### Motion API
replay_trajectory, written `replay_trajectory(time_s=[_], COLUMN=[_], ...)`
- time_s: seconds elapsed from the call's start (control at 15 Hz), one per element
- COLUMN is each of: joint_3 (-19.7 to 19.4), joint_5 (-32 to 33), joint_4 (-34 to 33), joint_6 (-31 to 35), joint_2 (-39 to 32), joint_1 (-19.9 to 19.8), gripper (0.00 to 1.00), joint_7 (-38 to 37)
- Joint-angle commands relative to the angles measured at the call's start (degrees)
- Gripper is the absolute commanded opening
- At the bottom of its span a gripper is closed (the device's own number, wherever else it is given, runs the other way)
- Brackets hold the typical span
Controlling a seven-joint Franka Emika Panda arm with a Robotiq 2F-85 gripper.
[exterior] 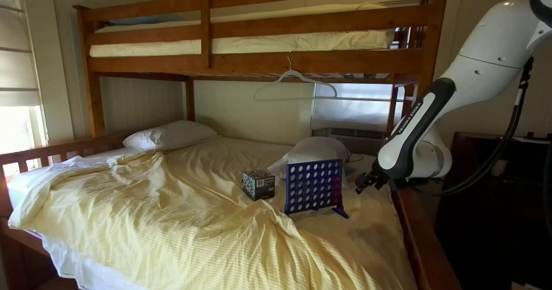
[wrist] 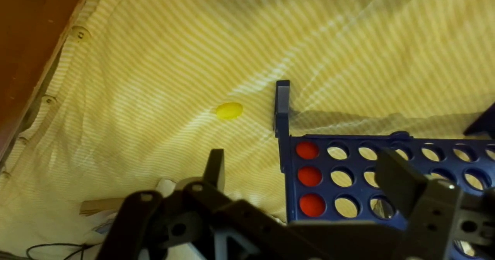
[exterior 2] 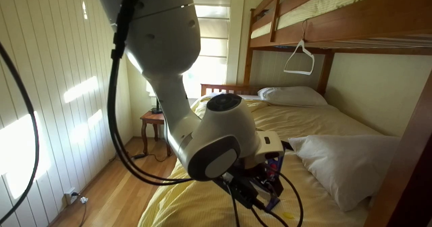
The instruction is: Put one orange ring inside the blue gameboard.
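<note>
The blue gameboard [exterior: 307, 187] stands upright on the bed, a panel with a grid of round holes. In an exterior view [exterior 2: 278, 163] the arm hides most of it. In the wrist view the gameboard [wrist: 325, 192] fills the lower right. Several red discs [wrist: 309, 176] sit in its end column. No loose orange ring shows. A yellow disc [wrist: 229, 111] lies flat on the bed beside the board's foot. My gripper [exterior: 367, 186] hangs above the bed at that end of the board. In the wrist view the gripper [wrist: 301, 152] is wide open, with nothing between its fingers.
A dark patterned box [exterior: 258, 185] stands behind the gameboard's far end. A white pillow [exterior: 317, 150] lies behind the board, another pillow [exterior: 170, 135] farther off. A wooden bed rail [exterior: 424, 238] runs along the near side. A hanger [exterior: 297, 73] hangs from the upper bunk.
</note>
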State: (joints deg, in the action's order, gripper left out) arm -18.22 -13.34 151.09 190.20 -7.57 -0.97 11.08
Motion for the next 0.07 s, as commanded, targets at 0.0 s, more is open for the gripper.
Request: replay_trajectory(time_s=[0.0], joint_3=[0.0], joint_5=[0.0], joint_4=[0.0], joint_6=[0.0], joint_2=[0.0], joint_1=[0.1], gripper=[1.0], joint_7=[0.0])
